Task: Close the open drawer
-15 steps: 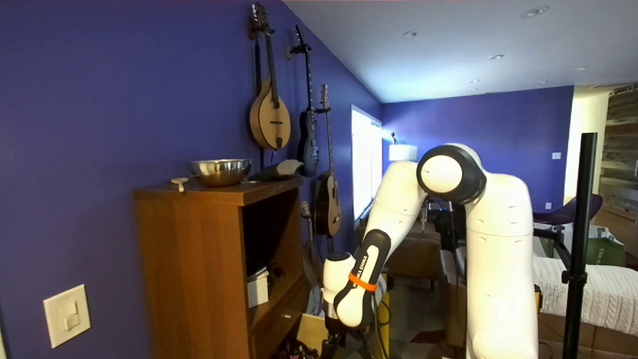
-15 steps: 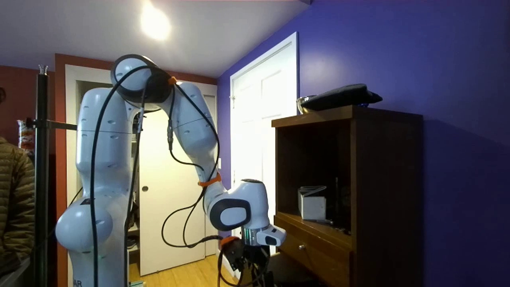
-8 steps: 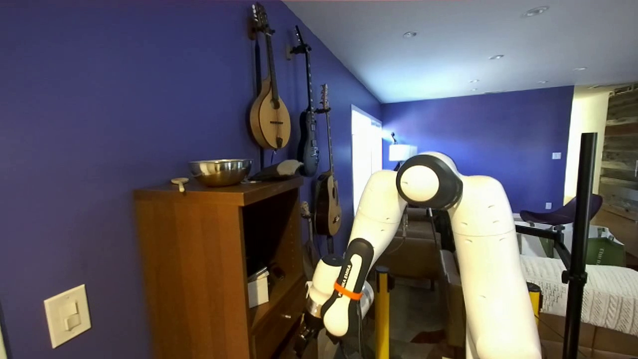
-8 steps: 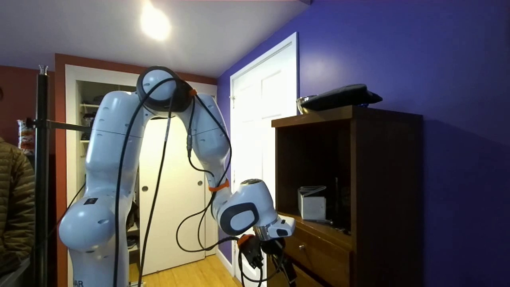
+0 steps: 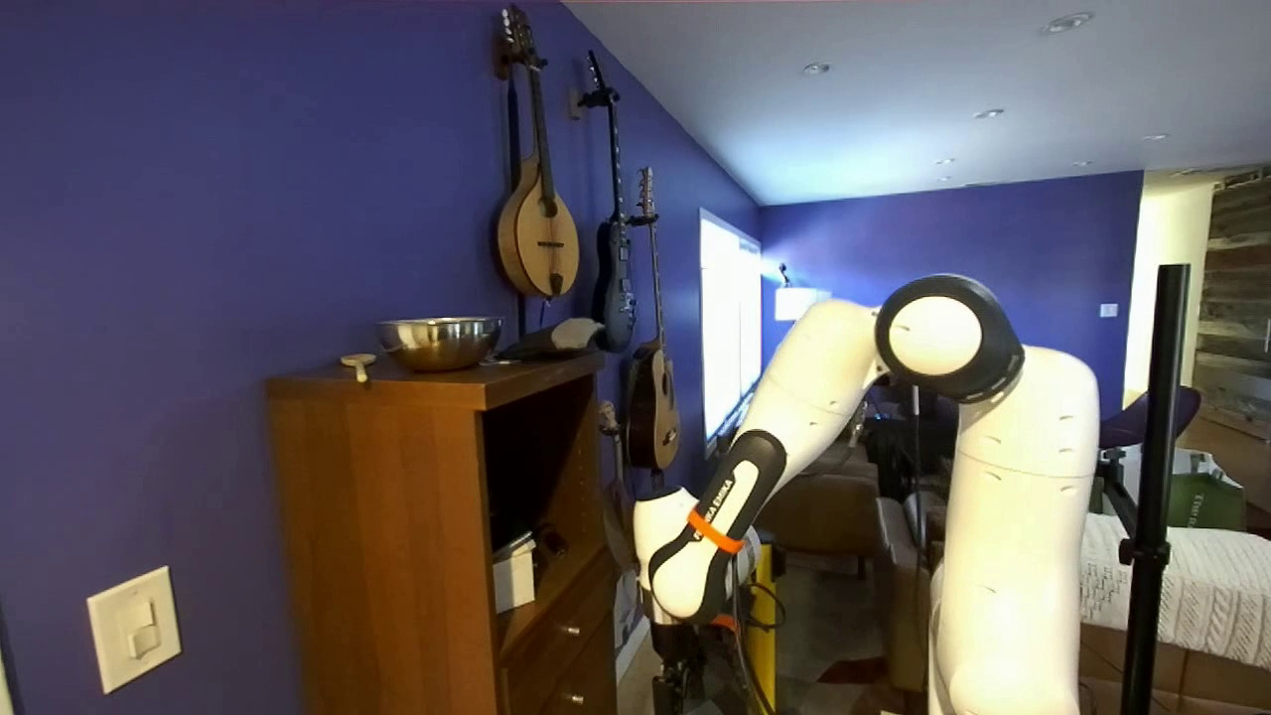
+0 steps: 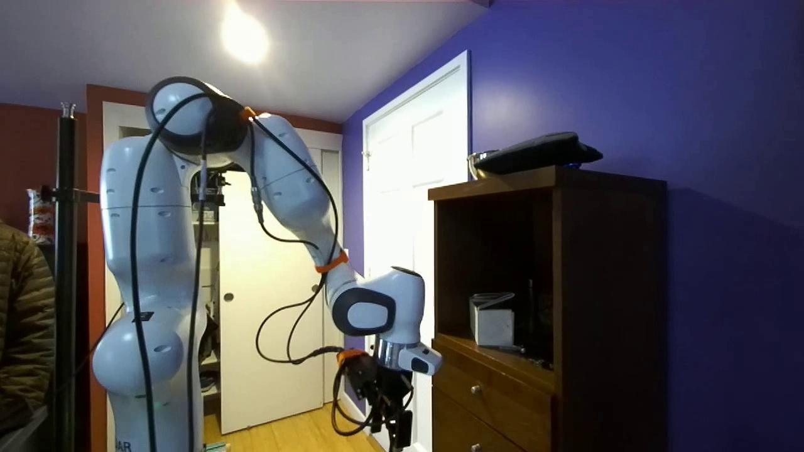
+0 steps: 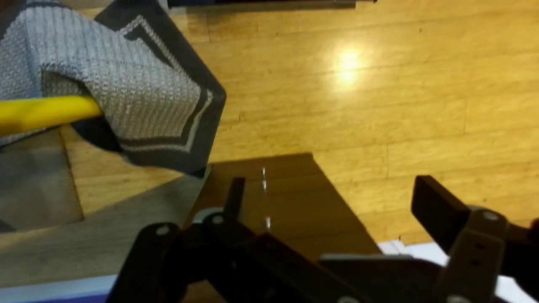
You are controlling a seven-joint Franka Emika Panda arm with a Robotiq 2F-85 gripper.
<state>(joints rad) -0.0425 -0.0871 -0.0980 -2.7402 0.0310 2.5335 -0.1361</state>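
The pale tan drawer box does not show in any view. The orange-brown cabinet (image 5: 387, 536) shows flat drawer fronts with small metal knobs, an upper front (image 6: 493, 402) and a lower front (image 6: 461, 433). They look flush with the cabinet, and no drawer sticks out. In the wrist view the cabinet front (image 7: 294, 202) runs down with several knobs in line. My gripper (image 7: 330, 185) is open, its fingers wide apart with nothing between them. In both exterior views the gripper (image 5: 671, 685) (image 6: 396, 427) points down in front of the cabinet, apart from it.
A steel bowl (image 5: 437, 345) and a black object (image 6: 540, 154) lie on the cabinet top. A white box (image 6: 493, 325) stands in its shelf. A yellow post (image 7: 46, 111) and a grey knitted cloth (image 7: 139, 97) show over the wooden floor (image 7: 400, 97). Guitars hang on the wall.
A pale tan drawer stuck out below the upper front a second ago. The gripper moved to the cabinet front, then back away from it. The lower front now sits flush.
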